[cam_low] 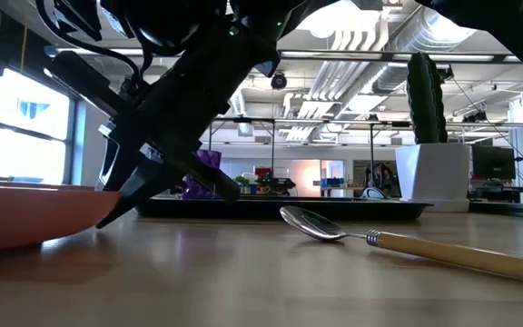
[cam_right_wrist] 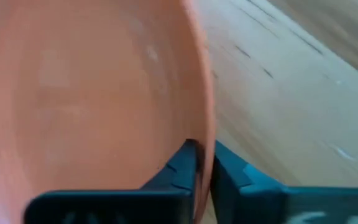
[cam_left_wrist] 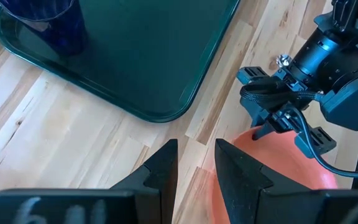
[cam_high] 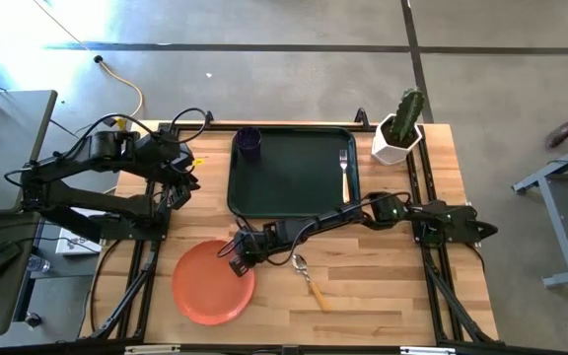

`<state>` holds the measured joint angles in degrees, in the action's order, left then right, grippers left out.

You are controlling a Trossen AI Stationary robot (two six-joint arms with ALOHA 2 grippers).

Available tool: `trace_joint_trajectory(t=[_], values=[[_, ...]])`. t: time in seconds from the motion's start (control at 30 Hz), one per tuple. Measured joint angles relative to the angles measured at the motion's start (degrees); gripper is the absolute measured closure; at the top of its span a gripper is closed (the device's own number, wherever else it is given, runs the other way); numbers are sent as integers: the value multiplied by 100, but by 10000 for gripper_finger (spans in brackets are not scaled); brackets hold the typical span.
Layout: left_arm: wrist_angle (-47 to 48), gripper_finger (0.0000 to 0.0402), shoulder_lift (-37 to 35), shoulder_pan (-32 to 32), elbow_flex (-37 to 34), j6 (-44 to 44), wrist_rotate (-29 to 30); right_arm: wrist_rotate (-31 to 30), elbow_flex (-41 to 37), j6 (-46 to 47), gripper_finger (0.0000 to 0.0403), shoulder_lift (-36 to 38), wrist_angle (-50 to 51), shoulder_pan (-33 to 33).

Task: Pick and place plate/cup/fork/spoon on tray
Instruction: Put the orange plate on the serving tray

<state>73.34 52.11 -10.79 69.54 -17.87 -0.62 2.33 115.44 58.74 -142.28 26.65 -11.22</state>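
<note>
The orange plate (cam_high: pixel 210 284) lies on the table near the front left; it also shows in the low view (cam_low: pixel 21 213). My right gripper (cam_high: pixel 237 259) reaches across from the right and is shut on the plate's far right rim. The spoon (cam_high: pixel 312 279) lies on the wood right of the plate. The purple cup (cam_high: pixel 248 142) stands in the green tray's (cam_high: pixel 294 197) far left corner, and the fork (cam_high: pixel 343 160) lies along the tray's right side. My left gripper (cam_left_wrist: pixel 194 163) hovers left of the tray, its fingers a narrow gap apart and empty. My right gripper pinches the plate's rim (cam_right_wrist: pixel 204 140) at its far right side, one finger inside the plate and one outside. The fingers (cam_low: pixel 121 202) slant down from the table's right and far side. The rest of the plate lies low on the table.
A white pot with a green cactus (cam_high: pixel 400 128) stands at the far right corner, beside the tray. Bare wood lies in front of the tray and right of the spoon. My right arm (cam_high: pixel 363 212) stretches across the tray's near edge.
</note>
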Motion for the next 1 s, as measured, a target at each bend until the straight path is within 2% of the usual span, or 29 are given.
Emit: trace_joint_trajectory(t=[0.3,0.53,1.0], values=[[0,307,-1,0,2,1,0,282,0,-67,399,33,21,28],[1,307,0,0,0,3,1,52,0,-241,400,394,569,60],[0,307,-2,0,-1,2,0,-176,-2,-1595,402,1345,1366,515]])
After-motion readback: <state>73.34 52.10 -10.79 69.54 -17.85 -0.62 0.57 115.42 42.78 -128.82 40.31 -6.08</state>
